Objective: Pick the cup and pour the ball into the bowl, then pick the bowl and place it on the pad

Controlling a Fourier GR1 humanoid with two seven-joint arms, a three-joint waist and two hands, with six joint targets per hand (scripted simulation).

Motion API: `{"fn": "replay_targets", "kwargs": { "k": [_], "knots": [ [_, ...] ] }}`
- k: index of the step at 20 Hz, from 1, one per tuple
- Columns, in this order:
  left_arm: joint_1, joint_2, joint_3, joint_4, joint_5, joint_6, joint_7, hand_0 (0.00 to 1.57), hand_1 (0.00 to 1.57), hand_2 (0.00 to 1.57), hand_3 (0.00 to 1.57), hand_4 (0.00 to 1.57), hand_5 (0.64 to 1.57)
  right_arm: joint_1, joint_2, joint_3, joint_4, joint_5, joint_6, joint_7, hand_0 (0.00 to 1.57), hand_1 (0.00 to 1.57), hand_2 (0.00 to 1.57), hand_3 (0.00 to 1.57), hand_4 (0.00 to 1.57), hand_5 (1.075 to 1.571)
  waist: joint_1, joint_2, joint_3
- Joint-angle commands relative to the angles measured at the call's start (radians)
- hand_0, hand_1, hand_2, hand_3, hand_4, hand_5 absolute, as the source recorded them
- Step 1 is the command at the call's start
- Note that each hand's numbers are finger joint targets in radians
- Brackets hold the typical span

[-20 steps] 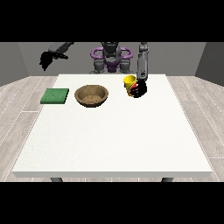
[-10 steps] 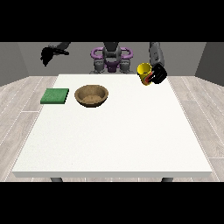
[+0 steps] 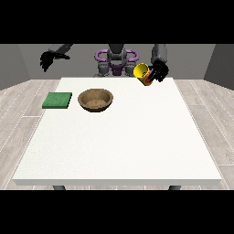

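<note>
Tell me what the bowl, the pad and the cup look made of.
Bowl: probably wood, brown with a grainy, matte inside. Pad: flat, matte green, maybe foam or fabric; unclear. Cup: smooth bright yellow, likely plastic.

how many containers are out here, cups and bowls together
2. A wooden bowl sits on the white table, just right of the green pad. A yellow cup is held tilted above the table's far edge by the hand at the view's right.
</note>
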Motion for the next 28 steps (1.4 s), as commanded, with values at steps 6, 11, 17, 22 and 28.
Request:
{"fn": "replay_targets", "kwargs": {
  "k": [6,11,17,22,28],
  "knots": [
    [-0.137,-0.068,-0.180,0.036,-0.329,0.061,0.345,1.52,1.52,1.57,1.57,1.57,1.211,-0.022,-0.042,-0.010,0.060,-0.021,0.064,0.013,0.00,0.00,0.00,0.00,0.00,1.570,-0.038,-0.039,0.0005],
    [-0.230,-0.098,-0.338,0.060,-0.548,-0.020,0.479,1.55,1.55,1.57,1.57,1.53,1.298,-0.020,0.003,0.012,0.088,0.020,0.004,0.006,0.00,0.00,0.00,0.00,0.00,1.571,-0.026,-0.090,0.0012],
    [-0.258,-0.227,-0.531,0.088,-0.747,-0.163,0.547,1.48,1.48,1.57,1.57,1.57,1.098,-0.020,-0.037,-0.009,0.136,0.009,0.063,-0.046,0.00,0.00,0.00,0.00,0.00,1.571,-0.033,-0.086,0.0015],
    [-0.335,-0.227,-0.659,0.159,-0.919,-0.301,0.581,1.53,1.53,1.57,1.57,1.56,1.164,-0.056,-0.021,0.007,0.131,0.000,0.061,-0.006,0.00,0.00,0.00,0.00,0.00,1.570,-0.067,-0.089,0.0009],
    [-0.362,-0.242,-0.761,0.160,-1.049,-0.400,0.533,1.46,1.46,1.57,1.57,1.51,1.178,-0.054,-0.077,-0.027,0.175,0.001,0.088,-0.050,0.00,0.00,0.00,0.00,0.00,1.571,-0.010,-0.079,-0.0001]
  ]
}}
